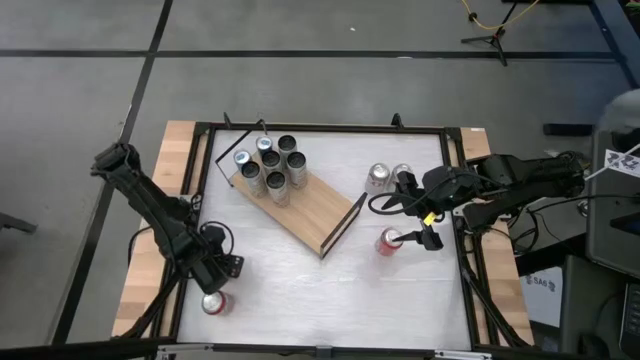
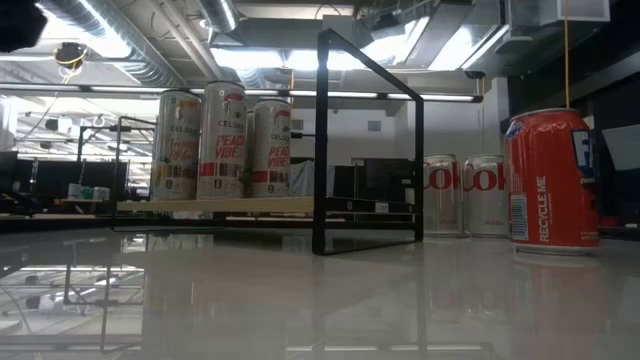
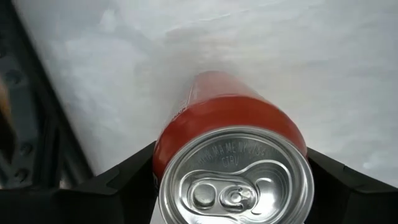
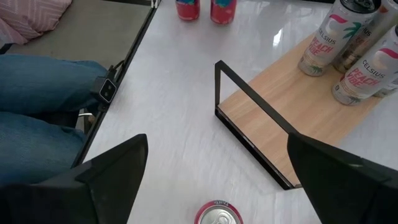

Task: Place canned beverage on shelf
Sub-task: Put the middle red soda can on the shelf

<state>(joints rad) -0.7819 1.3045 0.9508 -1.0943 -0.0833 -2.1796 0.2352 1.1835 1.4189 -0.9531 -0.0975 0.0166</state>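
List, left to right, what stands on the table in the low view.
Three tall slim silver cans on the light-brown wooden shelf board → the shelf's thin black metal end frame → two silver cola cans → a red soda can, nearest the camera.

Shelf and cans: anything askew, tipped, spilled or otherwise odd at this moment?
The shelf sits diagonally on the white table rather than square to its edges, with tall cans bunched at one end. Every can stands upright, including the red can between the left gripper fingers. No spill or damage shows.
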